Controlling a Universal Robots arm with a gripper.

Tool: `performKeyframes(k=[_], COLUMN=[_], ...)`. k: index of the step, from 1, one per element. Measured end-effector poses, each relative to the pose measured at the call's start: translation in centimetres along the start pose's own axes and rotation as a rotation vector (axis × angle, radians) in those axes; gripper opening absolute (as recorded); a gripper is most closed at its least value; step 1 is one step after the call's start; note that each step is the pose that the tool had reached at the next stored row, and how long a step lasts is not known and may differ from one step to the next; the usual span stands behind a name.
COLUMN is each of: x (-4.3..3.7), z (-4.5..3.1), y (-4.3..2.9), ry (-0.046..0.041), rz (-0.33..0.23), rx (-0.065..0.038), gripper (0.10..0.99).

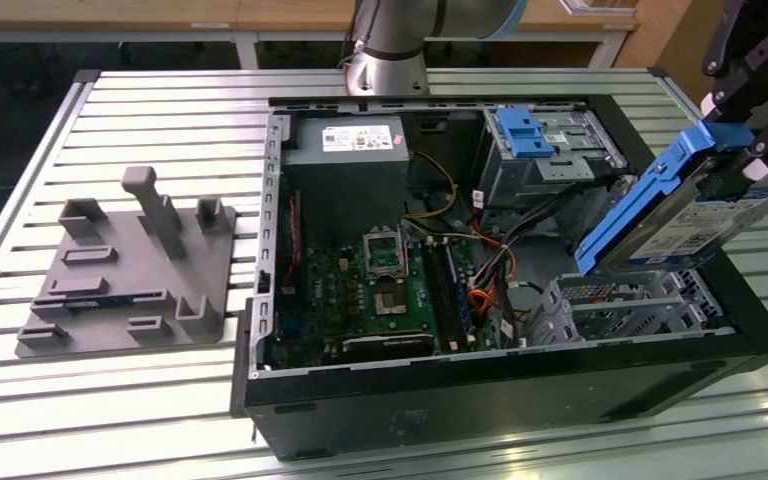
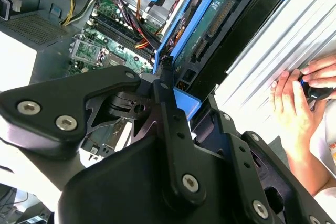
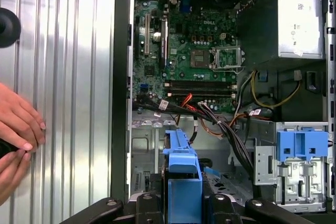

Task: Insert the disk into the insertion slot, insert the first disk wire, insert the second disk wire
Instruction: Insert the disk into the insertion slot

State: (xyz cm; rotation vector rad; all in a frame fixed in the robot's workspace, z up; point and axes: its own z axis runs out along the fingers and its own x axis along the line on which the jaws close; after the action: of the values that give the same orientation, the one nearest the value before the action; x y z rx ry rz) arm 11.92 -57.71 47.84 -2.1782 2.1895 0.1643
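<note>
The gripper is clamped on the disk. In the second wrist view its black fingers close on one end of the blue carrier, though whether the pads bear on the plastic alone or also on the metal body is hard to tell. The disk hangs tilted in the air over the exterior view's right edge of the open computer case, its lower end just above the insertion slot and not yet in it. I judge it a stiff, fairly dense block that will not sag, with smooth metal faces that could slip. It is also sensitive to knocks, so the carrier's frame is the sound place to grip, away from the bare circuit board and connector edge (both face the second wrist camera). Beyond the slot stands the taller grey bay with its blue latch, with loose cables between them. Farther on are the motherboard and the power supply. A person's hand rests on the slatted table beside the case.
</note>
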Motion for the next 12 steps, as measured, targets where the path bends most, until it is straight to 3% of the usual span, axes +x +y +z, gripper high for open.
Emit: performKeyframes(k=[12], x=[0.13], z=[0.26], y=[0.00], ry=[0.0021], rz=[0.000], rx=[0.000], gripper=[0.365])
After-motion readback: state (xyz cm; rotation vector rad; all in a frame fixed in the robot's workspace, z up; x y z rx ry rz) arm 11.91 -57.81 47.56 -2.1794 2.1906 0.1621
